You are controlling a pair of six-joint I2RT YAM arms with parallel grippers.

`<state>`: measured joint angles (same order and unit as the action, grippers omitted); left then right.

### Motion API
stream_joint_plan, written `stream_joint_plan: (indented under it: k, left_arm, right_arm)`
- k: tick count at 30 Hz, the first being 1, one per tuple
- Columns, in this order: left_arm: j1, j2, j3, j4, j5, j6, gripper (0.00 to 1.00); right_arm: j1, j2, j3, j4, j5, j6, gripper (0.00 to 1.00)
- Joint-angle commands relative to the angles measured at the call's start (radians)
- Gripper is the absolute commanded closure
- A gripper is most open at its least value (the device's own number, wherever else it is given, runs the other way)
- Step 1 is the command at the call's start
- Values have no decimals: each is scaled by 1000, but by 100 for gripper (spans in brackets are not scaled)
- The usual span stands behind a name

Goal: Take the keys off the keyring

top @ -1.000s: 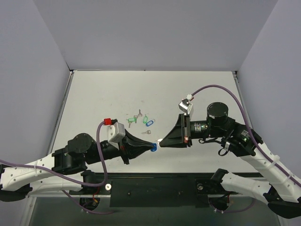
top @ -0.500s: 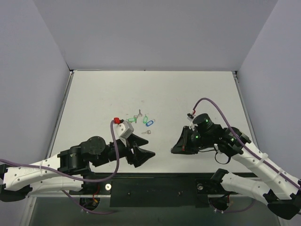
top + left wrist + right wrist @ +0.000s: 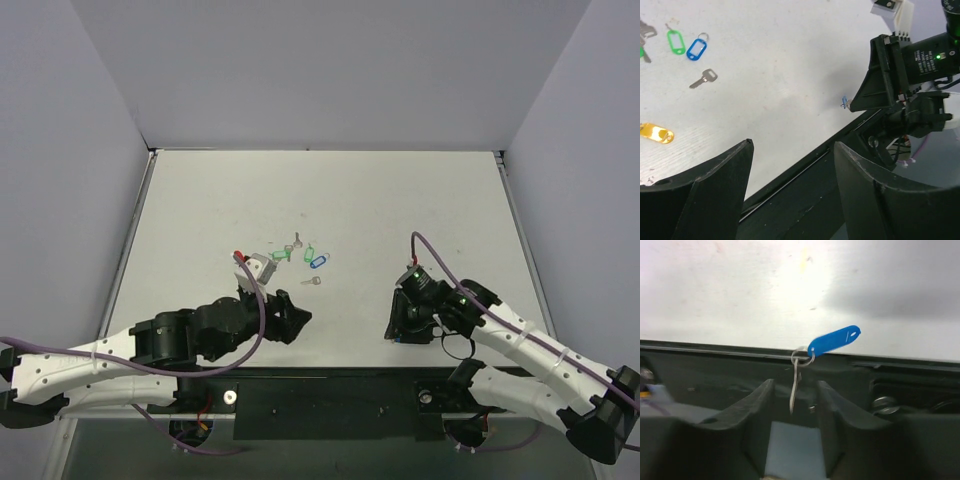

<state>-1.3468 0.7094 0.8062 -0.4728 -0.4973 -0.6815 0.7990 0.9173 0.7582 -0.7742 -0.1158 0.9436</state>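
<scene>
Right gripper (image 3: 795,383), wrist view: two matte black fingers stand apart near the table's front edge. A flat silver metal key (image 3: 793,400) stands edge-on in the gap between them. Some space shows on either side of the blade, but whether the jaws pinch it cannot be told. At the key's head a thin wire ring (image 3: 803,357) links it to an oblong, glossy blue tag (image 3: 834,340) with rounded ends and a small hole at its far tip. The tag points back over the table (image 3: 400,200), whose white top is finely grained and faintly scuffed.

Left gripper (image 3: 792,145): broad black fingers spread wide, nothing between them.

Loose on the table farther back: a green tag (image 3: 676,41) and a second blue tag (image 3: 696,48), both plastic frames around pale inserts too small to read. Near them lie a short silver lone key (image 3: 703,78) and a translucent yellow tag (image 3: 656,133).
</scene>
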Motion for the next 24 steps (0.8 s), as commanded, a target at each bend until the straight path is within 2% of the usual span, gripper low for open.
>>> stream_joint_plan:
  k: [1, 3, 5, 10, 16, 24]
  left_arm:
    - [-2, -1, -16, -61, -66, -85, 25]
    - [-2, -4, -22, -58, -66, -95, 26]
    - [-2, -8, -27, -53, -70, -95, 26]
    - [0, -10, -27, -47, -73, -89, 26]
    - [-2, 1, -33, -38, -61, -92, 27]
    - [-2, 4, -33, -35, -58, -99, 27]
  right_arm:
    - [-4, 51, -39, -39, 149, -20, 32]
    - [-4, 58, -48, -43, 185, -17, 17]
    - [-4, 49, -51, -40, 221, -19, 13]
    - [2, -55, -51, 50, 260, -68, 12]
    - [0, -262, -83, 193, 309, -108, 7]
    - [2, -296, -83, 184, 343, -101, 6]
